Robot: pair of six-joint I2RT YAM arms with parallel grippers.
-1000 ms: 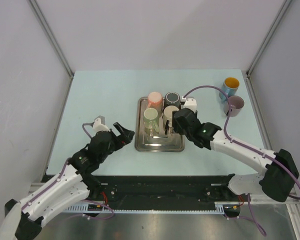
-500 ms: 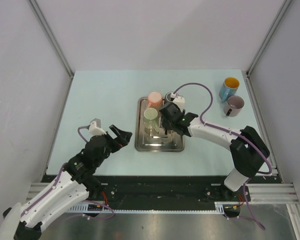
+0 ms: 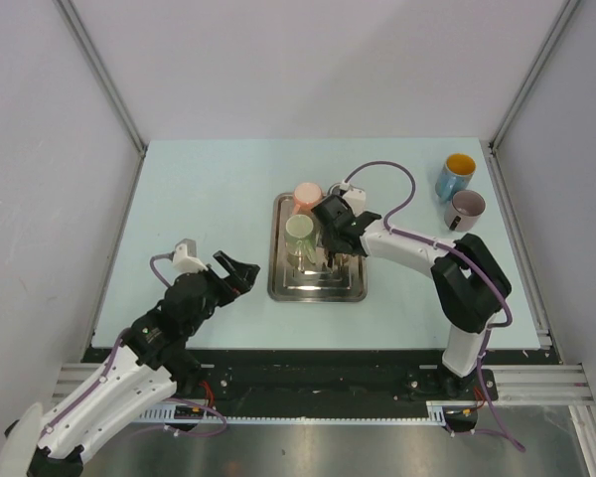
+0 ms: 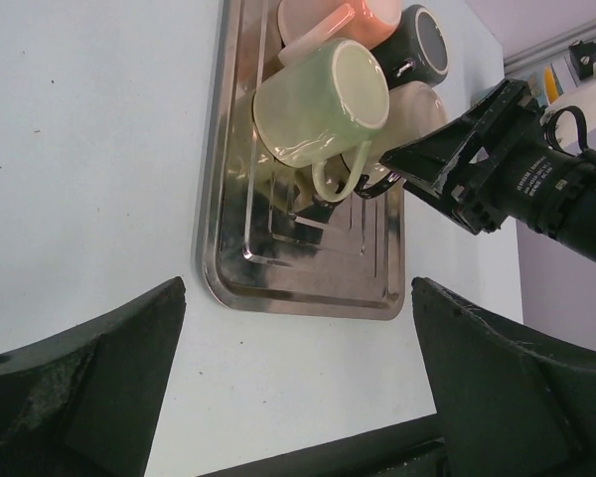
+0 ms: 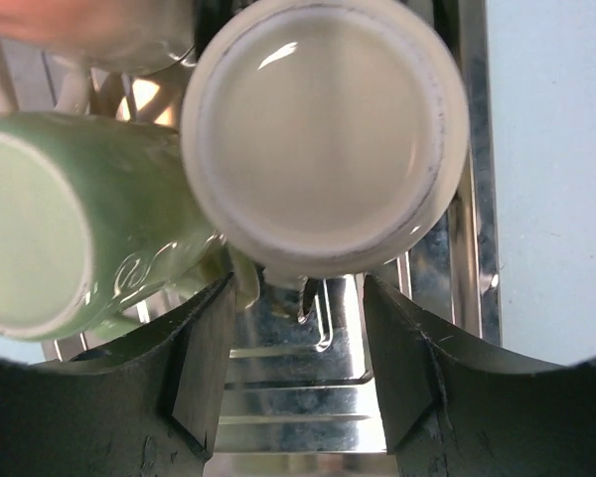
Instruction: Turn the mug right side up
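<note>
Mug (image 5: pixel 323 139), cream: upside down, base up, axis vertical, on the right half of the tray (image 5: pixel 469 248). It sits upper centre in the right wrist view, directly ahead of the right gripper (image 5: pixel 298 290), its handle pointing down-frame between the parted, empty jaws. Right arm nearer. Left gripper (image 4: pixel 298 288): spread wide, empty, lower left of tray. Tray also holds green mug (image 5: pixel 40 238), pink mug (image 4: pixel 323 20) and black mug (image 4: pixel 424 45), crowded together.

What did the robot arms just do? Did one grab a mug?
The right claw swung left across the tray and now hovers open over the upside-down cream mug. It has grabbed nothing. The left claw pulled back a little toward its base, open. The tray, the green mug, the upright blue mug and purple mug stayed put.
</note>
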